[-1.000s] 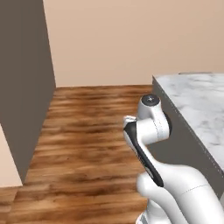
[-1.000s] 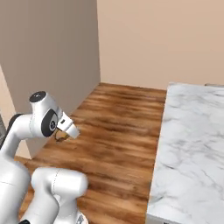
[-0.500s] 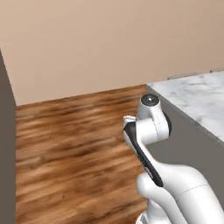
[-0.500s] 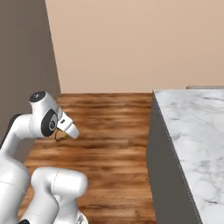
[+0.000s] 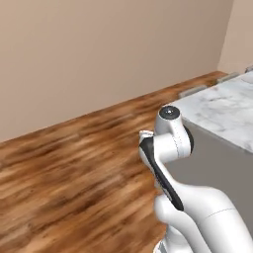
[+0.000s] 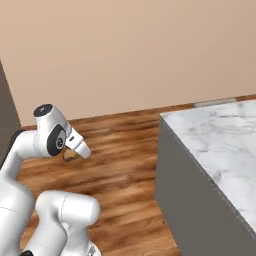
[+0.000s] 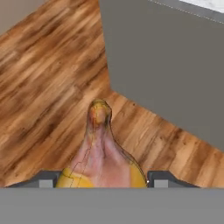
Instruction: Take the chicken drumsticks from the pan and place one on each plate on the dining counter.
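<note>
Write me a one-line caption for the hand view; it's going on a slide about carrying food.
A chicken drumstick held between the fingers, carried above the wood floor beside the grey side of the dining counter.

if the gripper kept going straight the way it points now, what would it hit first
Most likely the wooden floor. The gripper, shut on a chicken drumstick, points down at the planks beside the grey side wall of the dining counter. The drumstick's tip would land first; depth is hard to judge.

1 drumstick (image 7: 101,153); 1 counter (image 6: 220,145)
</note>
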You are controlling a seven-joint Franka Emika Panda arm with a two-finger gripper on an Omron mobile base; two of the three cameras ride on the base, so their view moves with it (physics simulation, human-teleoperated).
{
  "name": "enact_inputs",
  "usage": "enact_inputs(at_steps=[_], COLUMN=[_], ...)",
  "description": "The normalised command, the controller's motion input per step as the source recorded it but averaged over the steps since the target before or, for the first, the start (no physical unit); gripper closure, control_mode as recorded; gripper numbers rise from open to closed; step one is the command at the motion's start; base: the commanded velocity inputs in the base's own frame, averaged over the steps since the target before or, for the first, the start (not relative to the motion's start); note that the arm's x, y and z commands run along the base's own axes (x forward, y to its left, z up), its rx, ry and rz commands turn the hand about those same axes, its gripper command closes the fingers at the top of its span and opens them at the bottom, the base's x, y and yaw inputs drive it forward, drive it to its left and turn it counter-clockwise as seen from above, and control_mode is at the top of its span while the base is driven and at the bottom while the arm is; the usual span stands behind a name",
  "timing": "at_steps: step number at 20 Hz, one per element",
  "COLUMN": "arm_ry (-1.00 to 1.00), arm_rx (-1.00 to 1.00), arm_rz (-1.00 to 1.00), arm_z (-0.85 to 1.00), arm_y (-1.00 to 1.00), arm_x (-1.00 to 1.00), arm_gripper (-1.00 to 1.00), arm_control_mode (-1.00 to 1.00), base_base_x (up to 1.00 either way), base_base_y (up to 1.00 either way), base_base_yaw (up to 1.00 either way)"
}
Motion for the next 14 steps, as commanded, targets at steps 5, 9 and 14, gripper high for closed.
enact_inputs(at_steps=[5, 9, 14], arm_ry=[0.0, 0.0, 0.0], arm_rx=[0.0, 0.0, 0.0], arm_rz=[0.0, 0.0, 0.0], arm_z=[0.0, 0.0, 0.0], arm_y=[0.0, 0.0, 0.0], arm_x=[0.0, 0.0, 0.0], arm_gripper=[1.0, 1.0, 1.0], arm_control_mode=[1.0, 1.0, 1.0], base_base_x=[1.0, 1.0, 1.0], base_base_y=[0.64, 0.59, 0.84], base_base_yaw=[-0.42, -0.43, -0.45])
